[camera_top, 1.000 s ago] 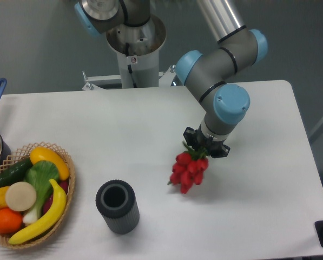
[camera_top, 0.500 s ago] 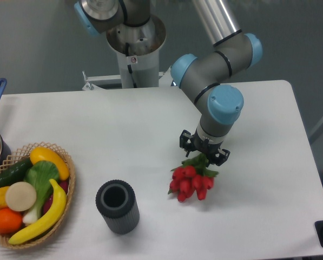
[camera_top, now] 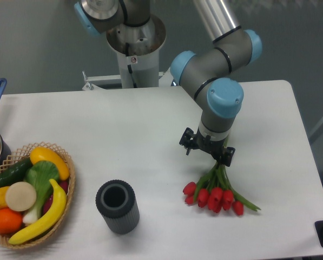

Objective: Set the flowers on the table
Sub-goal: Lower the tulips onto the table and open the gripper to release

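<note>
While the arm reaches in from 12 o'clock, the gripper [camera_top: 209, 150] sits low over the right half of the table [camera_top: 123, 135], its wrist tilted, with the green stems of the flowers [camera_top: 215, 194] running up to it. Only one fixed view is available. Red buds fan out at about 6 o'clock of the gripper and appear to rest on the white surface; the stem ends meet the fingers, but the gap between the fingers is hidden by the gripper body, so I cannot tell whether it pinches the stems or has let go. A dark ribbed cylinder [camera_top: 117, 207] stands upright well apart at 9 o'clock of the bunch, and a wicker basket [camera_top: 69, 184] of fruit and vegetables sits at the far left edge. Handling judgement: the bunch looks light and limp, stems thin and springy, buds easily crushed or splayed. Best hold is across the gathered stems near their cut ends, never on the heads; a loose grip risks stems slipping out singly.
</note>
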### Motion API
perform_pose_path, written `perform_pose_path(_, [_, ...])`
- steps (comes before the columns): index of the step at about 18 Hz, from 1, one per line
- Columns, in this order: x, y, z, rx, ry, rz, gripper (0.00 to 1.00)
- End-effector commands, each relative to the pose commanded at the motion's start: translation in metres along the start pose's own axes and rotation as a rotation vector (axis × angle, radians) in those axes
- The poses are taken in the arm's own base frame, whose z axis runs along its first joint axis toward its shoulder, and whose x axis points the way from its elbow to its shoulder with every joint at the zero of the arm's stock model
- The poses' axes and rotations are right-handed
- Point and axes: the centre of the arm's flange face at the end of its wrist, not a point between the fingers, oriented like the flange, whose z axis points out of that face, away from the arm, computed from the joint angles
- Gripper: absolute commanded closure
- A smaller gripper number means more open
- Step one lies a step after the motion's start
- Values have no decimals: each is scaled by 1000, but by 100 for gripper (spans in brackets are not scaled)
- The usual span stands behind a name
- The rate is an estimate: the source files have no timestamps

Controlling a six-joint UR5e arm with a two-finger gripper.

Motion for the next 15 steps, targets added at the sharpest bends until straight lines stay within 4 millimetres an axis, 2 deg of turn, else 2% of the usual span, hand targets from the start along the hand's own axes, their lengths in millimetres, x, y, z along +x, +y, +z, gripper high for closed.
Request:
perform_pose_path(2, [-3, -2, -18, 5, -35, 33, 0])
perform_pose_path(5, [-23, 16, -37, -1, -74, 24, 0])
perform_pose_path(6, [-24, 16, -42, 1, -80, 35, 0])
perform_pose_path(9, [-33, 25, -47, -12, -93, 61, 0])
perform_pose_path(15, [-34, 26, -44, -27, -94, 62, 0])
